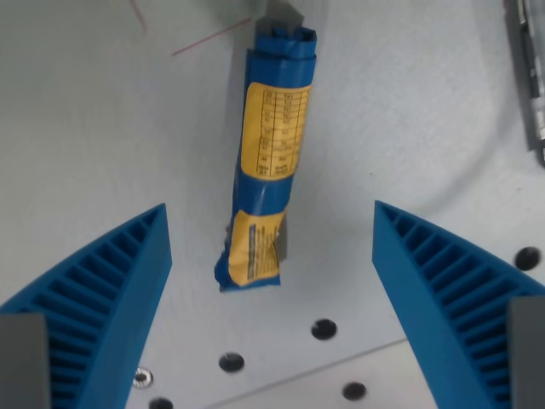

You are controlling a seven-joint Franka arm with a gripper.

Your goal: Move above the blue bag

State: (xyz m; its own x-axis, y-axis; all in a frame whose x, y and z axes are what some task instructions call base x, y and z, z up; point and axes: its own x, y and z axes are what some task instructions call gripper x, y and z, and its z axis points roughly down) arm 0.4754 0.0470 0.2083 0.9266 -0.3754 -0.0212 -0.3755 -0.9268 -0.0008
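Note:
A blue bag with yellow labels lies rolled up lengthwise on the white table, running from the top centre of the wrist view down to the middle. My gripper is open, its two blue ribbed fingers spread wide at the lower left and lower right. The bag's lower end lies between them without touching either finger. Nothing is held.
The white table has several dark bolt holes near the bottom of the view. A metal rail runs along the wrist view's right edge. A thin red line crosses the surface at top left.

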